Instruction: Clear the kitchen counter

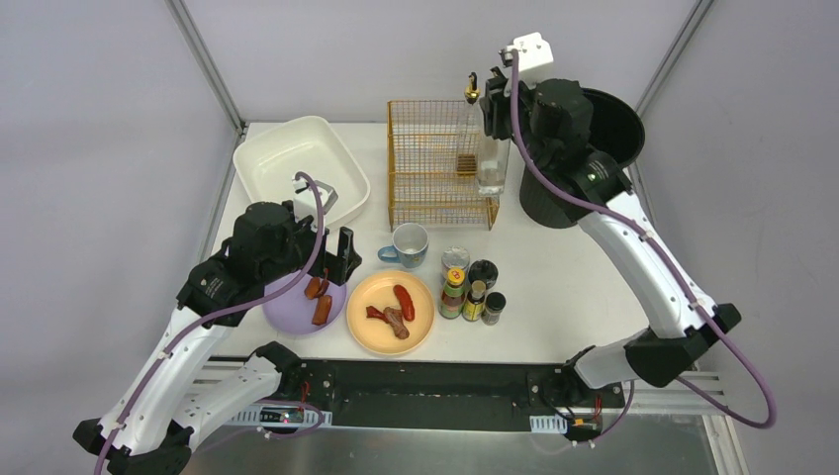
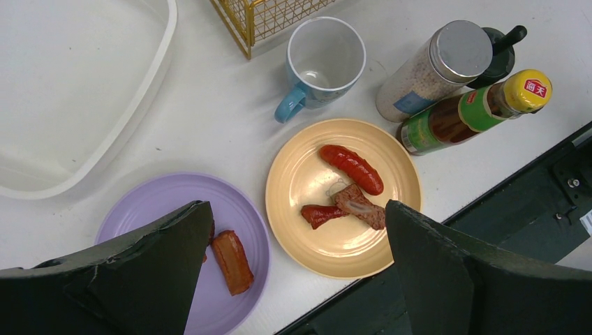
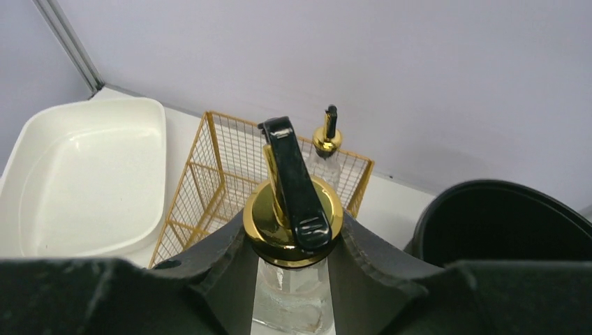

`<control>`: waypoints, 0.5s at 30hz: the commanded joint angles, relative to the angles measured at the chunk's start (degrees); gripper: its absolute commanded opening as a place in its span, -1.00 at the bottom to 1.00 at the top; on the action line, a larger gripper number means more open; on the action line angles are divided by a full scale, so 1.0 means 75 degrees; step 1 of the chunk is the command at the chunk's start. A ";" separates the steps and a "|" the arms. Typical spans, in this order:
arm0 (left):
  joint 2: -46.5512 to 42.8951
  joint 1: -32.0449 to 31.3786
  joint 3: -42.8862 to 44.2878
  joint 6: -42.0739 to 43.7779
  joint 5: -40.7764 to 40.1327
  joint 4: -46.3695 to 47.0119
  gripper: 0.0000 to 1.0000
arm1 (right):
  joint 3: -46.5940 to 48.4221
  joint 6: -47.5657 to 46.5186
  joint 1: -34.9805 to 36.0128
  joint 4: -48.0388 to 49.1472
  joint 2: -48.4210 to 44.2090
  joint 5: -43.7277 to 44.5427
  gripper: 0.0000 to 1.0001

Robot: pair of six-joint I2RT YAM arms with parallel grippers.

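My right end effector (image 3: 293,276) was pinching a glass dispenser bottle (image 3: 293,310), one finger on either side just under its gold cap, with the black spout standing up between them. I judge I held it that high because the glass body is smooth, and the collar under the cap gives the pads something to bear against and keeps the bottle upright. The bottle was just beside the right end of the gold wire rack (image 1: 435,163); I could not tell whether its base touched the table (image 1: 564,287). A second bottle with a gold pourer (image 3: 327,139) stood at the rack's far corner, so I took the rack to be where bottles belong.

My left end effector (image 2: 297,230) was spread wide and gripped nothing. It hovered well above the near part of the table, with one finger over the purple plate (image 2: 167,202) and the other past the yellow plate (image 2: 300,167). Both plates carried scraps of food, so I judged they would need emptying before going to the white basin (image 2: 70,70).

The table lay beneath all this, from the black front rail to the back wall. It also bore a mug (image 2: 324,59) and a cluster of condiment bottles (image 2: 475,112), so most of the clearing remained.
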 commanded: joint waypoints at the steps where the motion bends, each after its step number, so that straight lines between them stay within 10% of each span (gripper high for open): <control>1: -0.0036 -0.0017 -0.0020 0.0072 0.0177 0.0213 0.99 | 0.1216 0.0160 0.0041 0.1581 0.0479 -0.0195 -1.00; 15: 0.0148 -0.0017 -0.0016 -0.0023 0.0419 0.0213 0.99 | 0.3222 -0.0018 0.0035 0.3747 0.3138 -0.0552 -1.00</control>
